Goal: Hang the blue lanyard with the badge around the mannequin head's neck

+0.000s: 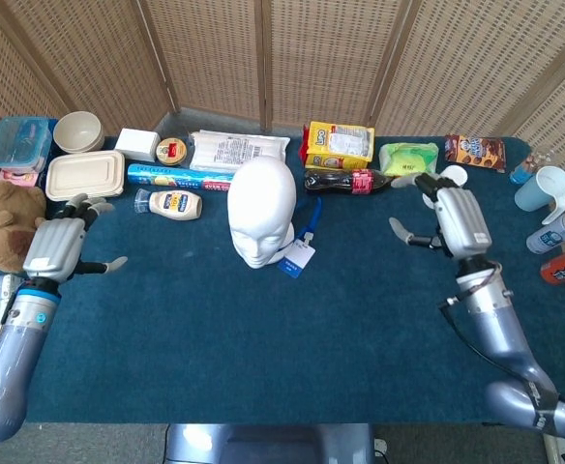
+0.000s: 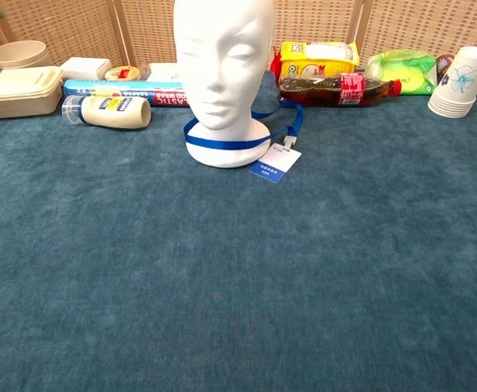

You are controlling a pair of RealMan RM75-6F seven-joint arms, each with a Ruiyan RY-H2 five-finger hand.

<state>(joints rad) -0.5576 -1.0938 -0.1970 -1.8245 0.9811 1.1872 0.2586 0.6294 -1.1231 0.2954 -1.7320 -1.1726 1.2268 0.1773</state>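
The white mannequin head (image 1: 261, 208) (image 2: 225, 65) stands mid-table. The blue lanyard (image 2: 222, 143) (image 1: 312, 217) circles its neck, a loop trailing toward the back right. Its white badge (image 2: 275, 162) (image 1: 298, 256) lies flat on the cloth beside the base. My left hand (image 1: 58, 246) hovers over the table's left side, fingers spread, holding nothing. My right hand (image 1: 454, 220) hovers over the right side, fingers apart and empty. Both hands are far from the head.
Along the back lie a cola bottle (image 1: 348, 181), yellow snack bag (image 1: 339, 143), mayonnaise bottle (image 1: 173, 204), foil box (image 1: 181, 178) and takeaway box (image 1: 84, 174). A teddy bear (image 1: 7, 222) sits at the left edge. Paper cups (image 2: 463, 80) and bottles (image 1: 558, 246) stand at the right.
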